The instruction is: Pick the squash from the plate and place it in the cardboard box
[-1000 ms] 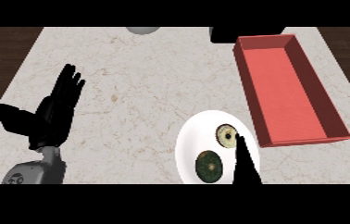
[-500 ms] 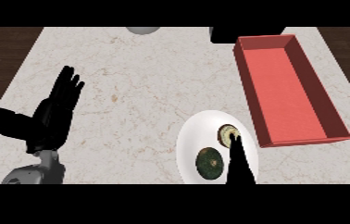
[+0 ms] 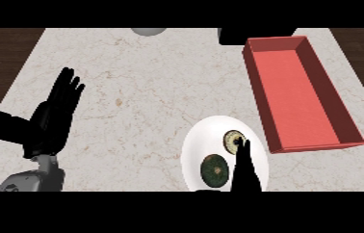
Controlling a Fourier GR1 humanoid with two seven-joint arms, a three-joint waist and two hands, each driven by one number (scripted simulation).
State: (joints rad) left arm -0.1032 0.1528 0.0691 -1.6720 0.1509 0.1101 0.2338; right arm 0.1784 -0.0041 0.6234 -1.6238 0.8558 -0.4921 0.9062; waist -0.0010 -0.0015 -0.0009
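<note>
Squash [image 3: 214,170] sits on the white plate [image 3: 202,139] beside the right hand [image 3: 244,172], fingers straight and together, while the left hand [image 3: 54,115] rests spread, fingers up.

A pale marble-patterned tabletop [image 3: 156,97] with faint brown veining is seen spread across most of the view. Dark brown wood flooring [image 3: 16,54] is seen beyond its left and right edges. At the far edge of the tabletop, left of centre, a rounded grey object [image 3: 149,31] is cut off by the top of the view, so its form cannot be told. To its right, also at the far edge, a black block-shaped object [image 3: 254,35] is partly seen.
</note>
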